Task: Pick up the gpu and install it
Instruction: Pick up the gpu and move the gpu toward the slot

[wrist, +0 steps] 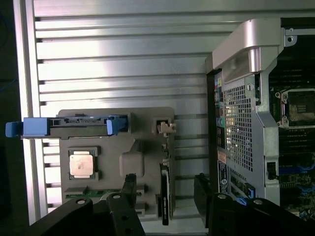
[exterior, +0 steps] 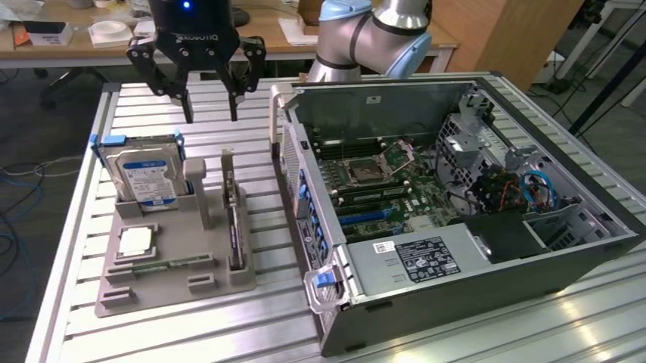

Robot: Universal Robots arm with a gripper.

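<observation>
The gpu (exterior: 235, 227) stands on its edge in a slot of the grey holder (exterior: 162, 291), its silver bracket at the far end. In the wrist view the gpu (wrist: 166, 191) appears as a thin dark card seen edge-on, running between my two fingers. My gripper (exterior: 211, 115) hangs open well above the slatted table, over the gpu in the holder, with nothing between its fingers (wrist: 129, 183). The open computer case (exterior: 454, 197) lies at the exterior view's right, its motherboard (exterior: 389, 181) exposed.
In the same holder stand a hard drive (exterior: 150, 175) with a blue-white label, a square processor (exterior: 135, 240) and a narrow memory stick (exterior: 166, 265). The case's rear wall (wrist: 241, 128) rises close beside the holder. A wooden desk (exterior: 262, 34) lies behind the table.
</observation>
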